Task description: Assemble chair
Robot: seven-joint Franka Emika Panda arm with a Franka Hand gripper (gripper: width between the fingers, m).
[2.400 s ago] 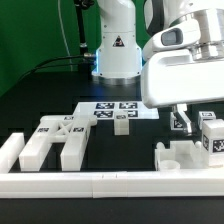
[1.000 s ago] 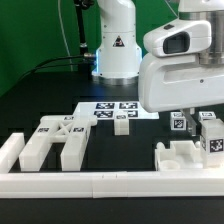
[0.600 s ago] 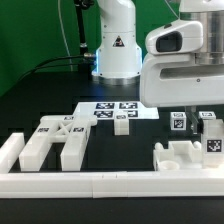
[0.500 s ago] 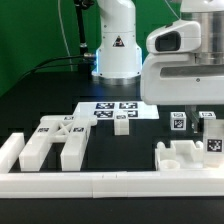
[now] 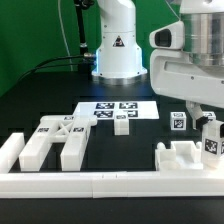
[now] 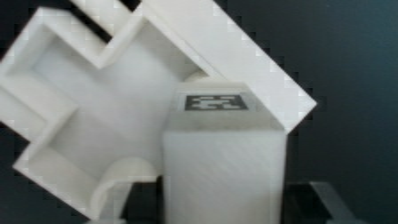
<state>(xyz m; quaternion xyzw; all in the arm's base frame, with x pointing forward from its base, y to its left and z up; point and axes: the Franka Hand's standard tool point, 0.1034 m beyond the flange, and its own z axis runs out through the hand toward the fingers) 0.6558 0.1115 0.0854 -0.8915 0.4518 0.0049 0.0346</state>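
While the X-braced panel point(image 5: 60, 135), the small cube point(image 5: 121, 124) and the tagged cube point(image 5: 178, 122) lie where they lay before, the arm's white head has turned. The gripper point(image 5: 209, 122) points straight down over the square leg point(image 5: 212, 142), which stands upright at the right end of the notched white piece point(image 5: 180, 155), near the front rail point(image 5: 100, 181).

In the wrist view the square leg point(image 6: 222, 150) fills the middle, tag towards the camera, with dark fingers point(image 6: 128, 200) at both sides: the gripper is clamped on it. Behind it lies a recessed white part point(image 6: 89, 90).
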